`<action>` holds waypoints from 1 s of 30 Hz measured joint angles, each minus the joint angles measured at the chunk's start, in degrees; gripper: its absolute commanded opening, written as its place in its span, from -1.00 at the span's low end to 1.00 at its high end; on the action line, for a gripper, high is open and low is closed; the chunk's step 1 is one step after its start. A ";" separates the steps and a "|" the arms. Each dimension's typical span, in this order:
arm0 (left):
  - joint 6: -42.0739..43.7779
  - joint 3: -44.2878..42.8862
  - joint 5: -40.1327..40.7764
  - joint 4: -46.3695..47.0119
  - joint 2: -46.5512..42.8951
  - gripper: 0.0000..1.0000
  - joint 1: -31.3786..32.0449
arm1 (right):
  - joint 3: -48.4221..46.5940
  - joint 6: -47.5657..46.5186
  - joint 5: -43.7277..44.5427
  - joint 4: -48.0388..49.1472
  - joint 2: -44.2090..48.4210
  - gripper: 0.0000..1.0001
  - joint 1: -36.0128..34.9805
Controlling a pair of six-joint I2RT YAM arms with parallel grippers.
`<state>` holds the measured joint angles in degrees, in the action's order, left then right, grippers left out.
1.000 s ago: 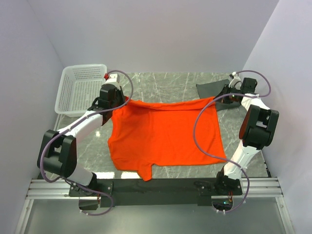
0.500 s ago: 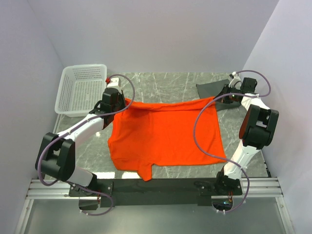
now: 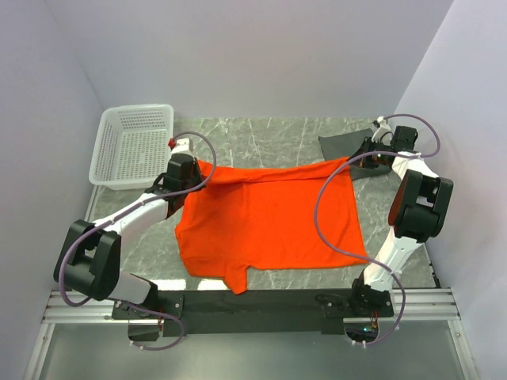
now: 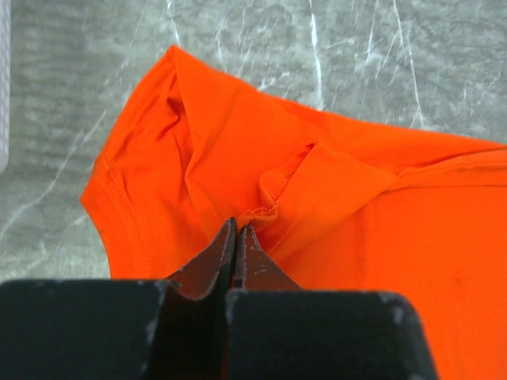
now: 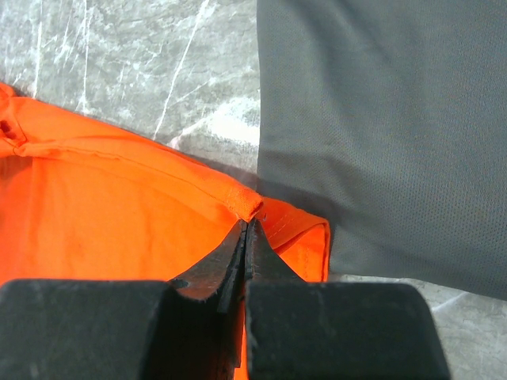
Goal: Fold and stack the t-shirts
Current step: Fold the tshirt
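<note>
Now left tool and right tool pinch shut on the orange t-shirt.
Spread on the tabletop, it is clamped beside its far-left sleeve and at its far-right hem corner; the dark grey t-shirt lies just beside that corner.

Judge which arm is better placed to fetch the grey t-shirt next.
Likely the right arm: the grey t-shirt lies beside its jaws; the left arm pinches the orange t-shirt over by the basket.

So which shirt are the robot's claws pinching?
The orange t-shirt: the left gripper and right gripper are both shut on its far edge. The dark grey t-shirt lies loose at the far right, held by nothing.
</note>
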<state>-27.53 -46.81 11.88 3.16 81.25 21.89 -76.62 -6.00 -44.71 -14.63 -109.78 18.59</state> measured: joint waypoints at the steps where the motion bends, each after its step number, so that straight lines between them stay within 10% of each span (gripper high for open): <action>1: -0.44 0.39 0.04 0.02 -0.11 -0.99 0.07 | 0.00 -0.02 0.00 -0.02 0.00 -0.99 0.00; 30: -5.77 8.48 1.29 0.20 -4.94 -0.99 1.44 | -0.26 -1.49 -0.55 -1.36 0.00 -0.99 0.00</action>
<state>-33.30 -38.33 13.17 3.36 76.31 23.33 -76.88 -7.49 -45.25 -15.99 -109.78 18.59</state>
